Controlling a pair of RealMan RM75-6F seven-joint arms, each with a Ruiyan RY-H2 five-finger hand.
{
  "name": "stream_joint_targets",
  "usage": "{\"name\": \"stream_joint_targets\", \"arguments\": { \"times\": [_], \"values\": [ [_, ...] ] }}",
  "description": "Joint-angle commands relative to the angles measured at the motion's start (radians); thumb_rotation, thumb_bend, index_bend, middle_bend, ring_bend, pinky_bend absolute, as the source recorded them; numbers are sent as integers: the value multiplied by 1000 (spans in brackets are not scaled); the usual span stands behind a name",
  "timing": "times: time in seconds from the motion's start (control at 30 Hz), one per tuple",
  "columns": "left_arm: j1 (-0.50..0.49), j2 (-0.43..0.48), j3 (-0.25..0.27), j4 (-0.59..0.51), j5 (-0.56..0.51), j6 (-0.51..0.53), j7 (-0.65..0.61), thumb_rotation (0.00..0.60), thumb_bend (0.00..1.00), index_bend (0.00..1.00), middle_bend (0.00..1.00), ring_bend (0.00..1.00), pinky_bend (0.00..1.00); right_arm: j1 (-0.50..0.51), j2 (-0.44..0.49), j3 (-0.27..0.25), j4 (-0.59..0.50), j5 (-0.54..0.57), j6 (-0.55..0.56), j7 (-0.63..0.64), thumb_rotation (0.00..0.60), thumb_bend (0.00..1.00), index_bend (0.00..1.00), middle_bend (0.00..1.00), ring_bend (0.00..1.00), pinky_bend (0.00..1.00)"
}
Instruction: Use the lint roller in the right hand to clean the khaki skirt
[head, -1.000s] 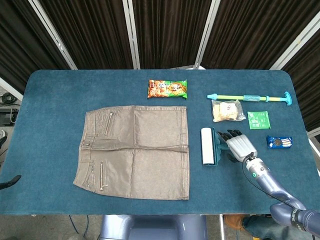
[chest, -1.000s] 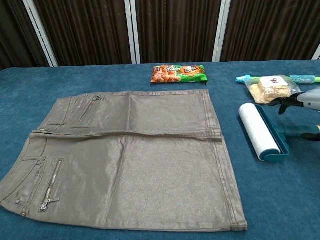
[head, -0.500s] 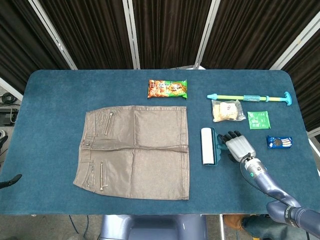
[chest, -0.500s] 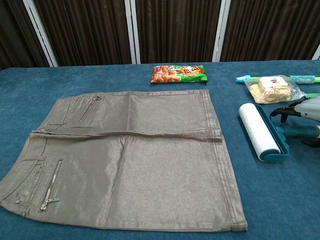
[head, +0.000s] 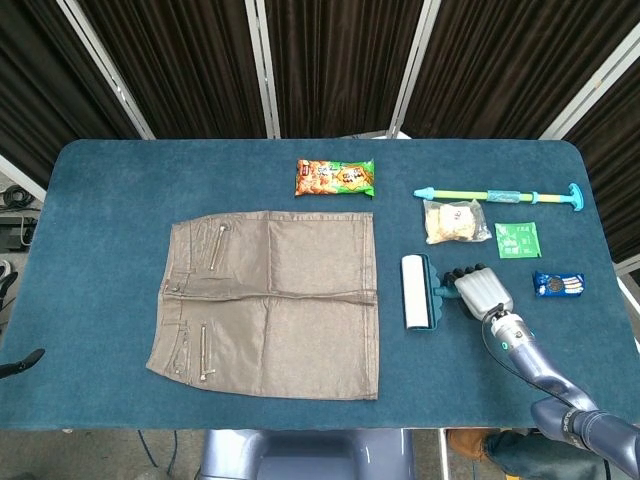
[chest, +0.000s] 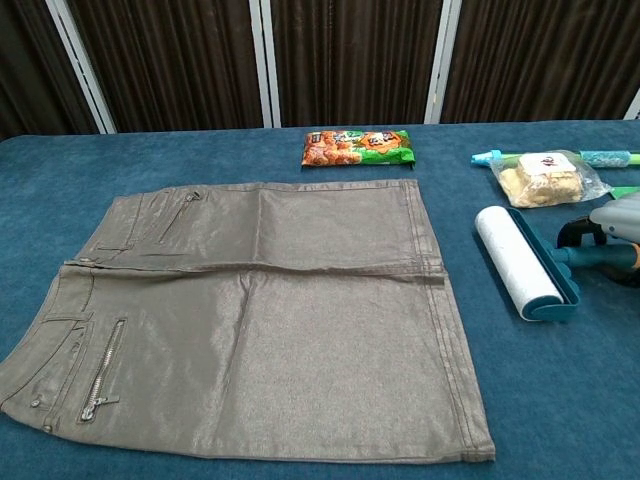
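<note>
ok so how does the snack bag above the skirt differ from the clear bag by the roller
The snack bag is opaque, printed orange and green, and lies alone beyond the skirt's top edge. The clear bag is see-through with pale contents and a white label, and sits on the right between the long stick and the roller. The snack bag looks longer and flatter. Both lie flat on the blue table.

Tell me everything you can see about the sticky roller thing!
The lint roller has a white sticky drum sitting in a teal frame, with a teal handle sticking out to the side. It lies flat on the blue table, just right of the khaki skirt and not touching it. The right hand has its fingers curled over the handle. The roller isn't lifted yet.
</note>
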Motion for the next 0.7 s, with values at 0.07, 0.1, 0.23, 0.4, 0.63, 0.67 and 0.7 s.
{"name": "stream_joint_targets", "arguments": {
  "times": [0.07, 0.1, 0.23, 0.4, 0.63, 0.67, 0.7],
  "values": [
    [-1, -1, 0, 0, -2, -2, 3, 600, 54, 0, 0, 0, 0, 1, -19, -19, 43, -41, 33, 43, 600, 661, 406, 533, 436, 427],
    [-1, -1, 0, -1, -2, -3, 3, 600, 54, 0, 0, 0, 0, 1, -21, -25, 53, -54, 44, 54, 600, 689, 415, 540, 445, 436],
    [-1, 1, 1, -2, 0, -2, 1, 600, 54, 0, 0, 0, 0, -1, -17, -35, 64, -81, 77, 84, 600, 742, 422, 544, 449, 448],
    [2, 6, 2, -5, 7, 3, -10, 600, 55, 0, 0, 0, 0, 1, 16, -32, 32, -110, 135, 109, 600, 783, 428, 543, 451, 447],
    [4, 16, 2, -8, 15, 10, -33, 600, 54, 0, 0, 0, 0, 38, 118, 2, -125, -151, 206, 84, 600, 798, 429, 543, 453, 448],
    [4, 17, 2, -8, 15, 10, -36, 600, 52, 0, 0, 0, 0, 46, 131, 8, -151, -156, 208, 68, 600, 799, 429, 544, 454, 448],
    [4, 18, 2, -8, 15, 10, -38, 600, 53, 0, 0, 0, 0, 55, 144, 13, -177, -162, 208, 48, 600, 800, 430, 544, 454, 448]
  ]
}}
